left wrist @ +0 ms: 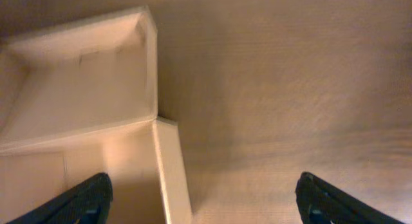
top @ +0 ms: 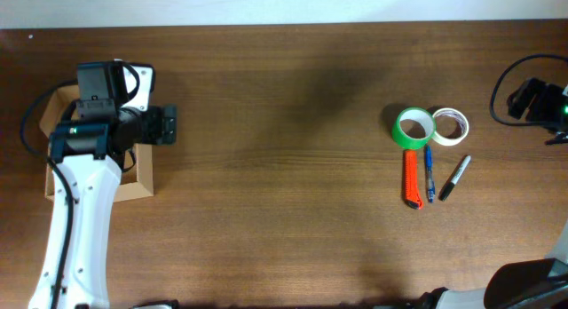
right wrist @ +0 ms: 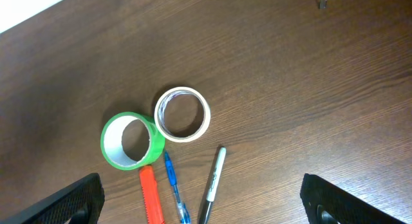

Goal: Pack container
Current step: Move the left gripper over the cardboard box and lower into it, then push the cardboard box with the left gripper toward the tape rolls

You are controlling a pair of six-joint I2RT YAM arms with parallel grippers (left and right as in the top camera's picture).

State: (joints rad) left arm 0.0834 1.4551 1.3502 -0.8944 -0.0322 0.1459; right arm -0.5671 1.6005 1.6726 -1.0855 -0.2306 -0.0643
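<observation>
Overhead, open left hand (top: 168, 124) hovers at container (top: 143, 179) edge.

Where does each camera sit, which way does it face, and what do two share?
Overhead: fixed above the table, facing straight down; left arm over the cardboard box, right arm at right edge.
Left wrist: on the left arm, looking down into the open box; left gripper open, fingertips at bottom corners.
Right wrist: on the right arm, looking down at green tape roll, white tape roll, orange cutter, blue pen, black marker; right gripper open.
Shared: overhead and right wrist both show those five items.
</observation>
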